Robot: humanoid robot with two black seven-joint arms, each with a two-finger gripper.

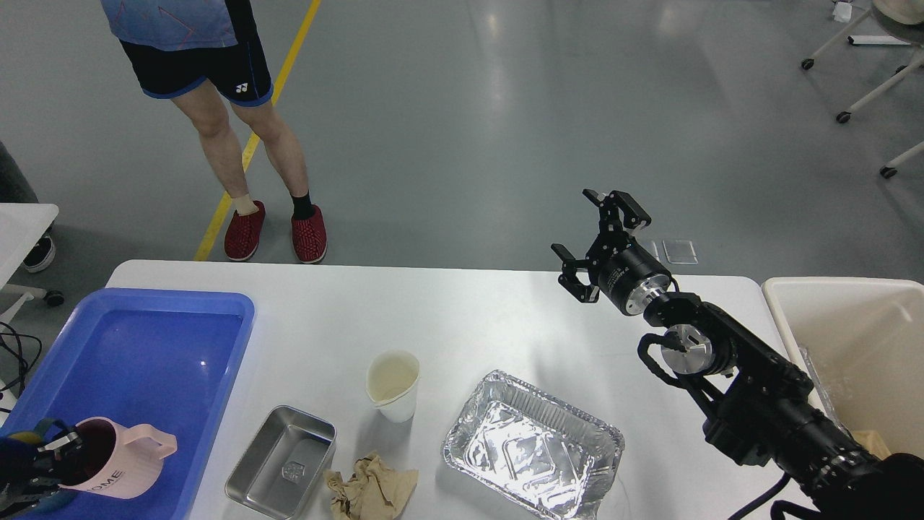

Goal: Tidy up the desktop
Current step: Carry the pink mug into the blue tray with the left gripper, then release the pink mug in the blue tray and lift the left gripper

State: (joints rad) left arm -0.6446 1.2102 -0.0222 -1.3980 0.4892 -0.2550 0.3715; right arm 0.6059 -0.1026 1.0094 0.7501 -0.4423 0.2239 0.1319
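Matte smooth white desktop [462, 310], glossy blue plastic tray [144, 361], brushed steel tin [281, 462], crinkled shiny foil pan [533, 446], crumpled brown paper [372, 491], matte pink plastic mug [119, 466], beige plastic bin [844, 347].

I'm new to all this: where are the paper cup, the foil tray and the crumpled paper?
paper cup [394, 404]: head view, on its white outer wall.
foil tray [532, 445]: head view, on its shiny floor.
crumpled paper [372, 491]: head view, on its brown middle.
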